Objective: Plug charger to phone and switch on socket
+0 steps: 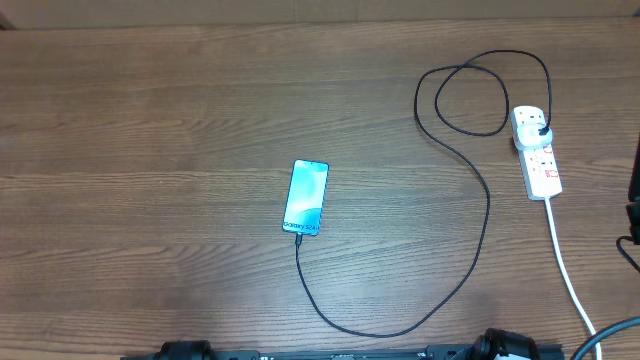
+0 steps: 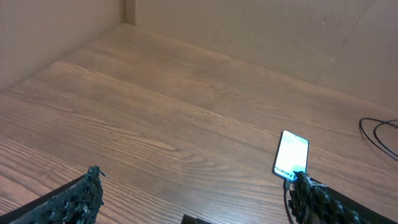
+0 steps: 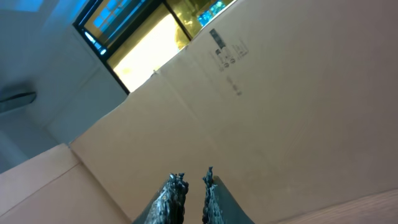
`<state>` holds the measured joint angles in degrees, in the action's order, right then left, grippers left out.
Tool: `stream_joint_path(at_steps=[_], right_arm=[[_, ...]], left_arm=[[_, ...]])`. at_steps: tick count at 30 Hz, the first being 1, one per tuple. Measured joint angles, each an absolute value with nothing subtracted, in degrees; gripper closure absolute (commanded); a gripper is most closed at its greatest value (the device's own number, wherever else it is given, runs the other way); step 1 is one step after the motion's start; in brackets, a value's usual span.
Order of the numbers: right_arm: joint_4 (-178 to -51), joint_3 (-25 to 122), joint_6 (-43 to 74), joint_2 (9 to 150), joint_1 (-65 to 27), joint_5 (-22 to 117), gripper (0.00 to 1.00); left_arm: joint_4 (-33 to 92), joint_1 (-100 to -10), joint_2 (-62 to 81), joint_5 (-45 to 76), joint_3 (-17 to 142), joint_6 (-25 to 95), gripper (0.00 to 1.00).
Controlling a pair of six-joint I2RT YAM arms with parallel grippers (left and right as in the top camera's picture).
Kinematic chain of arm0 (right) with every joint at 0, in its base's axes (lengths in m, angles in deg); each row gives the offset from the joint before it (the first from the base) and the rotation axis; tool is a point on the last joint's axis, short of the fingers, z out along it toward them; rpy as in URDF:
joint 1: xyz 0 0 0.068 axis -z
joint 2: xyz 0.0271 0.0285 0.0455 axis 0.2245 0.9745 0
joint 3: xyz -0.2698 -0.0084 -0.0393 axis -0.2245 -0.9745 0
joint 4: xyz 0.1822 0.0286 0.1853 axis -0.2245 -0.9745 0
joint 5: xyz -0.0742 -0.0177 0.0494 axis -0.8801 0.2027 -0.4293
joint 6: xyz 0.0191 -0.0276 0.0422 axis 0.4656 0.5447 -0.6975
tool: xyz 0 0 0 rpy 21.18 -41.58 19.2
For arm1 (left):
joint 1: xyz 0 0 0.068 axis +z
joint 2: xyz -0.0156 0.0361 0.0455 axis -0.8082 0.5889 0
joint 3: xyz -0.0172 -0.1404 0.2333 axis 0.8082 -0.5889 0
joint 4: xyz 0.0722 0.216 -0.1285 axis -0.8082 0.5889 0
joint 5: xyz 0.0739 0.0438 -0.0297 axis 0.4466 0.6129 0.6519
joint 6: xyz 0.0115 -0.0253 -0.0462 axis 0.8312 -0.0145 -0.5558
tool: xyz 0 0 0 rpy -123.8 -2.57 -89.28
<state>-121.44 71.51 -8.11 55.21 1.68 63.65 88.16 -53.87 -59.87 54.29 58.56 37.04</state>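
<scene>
Charger [image 1: 488, 212] looks plugged into phone [image 1: 306, 197] at its 6 o'clock end, plug in socket [image 1: 537, 152] at 2 o'clock. Left gripper [image 2: 196, 182] wide open, right gripper [image 3: 193, 178] nearly closed, both empty.

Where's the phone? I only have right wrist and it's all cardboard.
Observer: Overhead has the phone mid-table, screen lit.
Operator: Cable in it?
Observer: The charger runs to the phone's near edge and looks plugged in.
Operator: Other end?
Observer: Its white plug sits in the socket at the right side of the table. I can't tell the switch state.
</scene>
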Motion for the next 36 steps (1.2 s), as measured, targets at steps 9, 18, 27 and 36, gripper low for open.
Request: stream_joint_path(at_steps=[9,18,27,36], right_arm=[[-121.4,71.5,-7.5,53.0,-0.9,63.6,0.85],[-121.0,71.7,-3.9,43.4,-3.0,61.4,0.85],[-121.0,71.8,-3.4,41.9,-5.7,60.6,0.83],[-121.0,71.8,-3.4,41.9,-6.2,60.4,0.81]], left_arm=[[88.1,-51.4,-60.6,54.3,58.6,37.0,0.00],[88.1,-49.7,-60.7,54.3,58.6,37.0,0.00],[84.4,-49.8,-60.8,54.3,58.5,35.8,0.00],[71.1,-49.7,-61.2,54.3,48.0,33.6,0.00]])
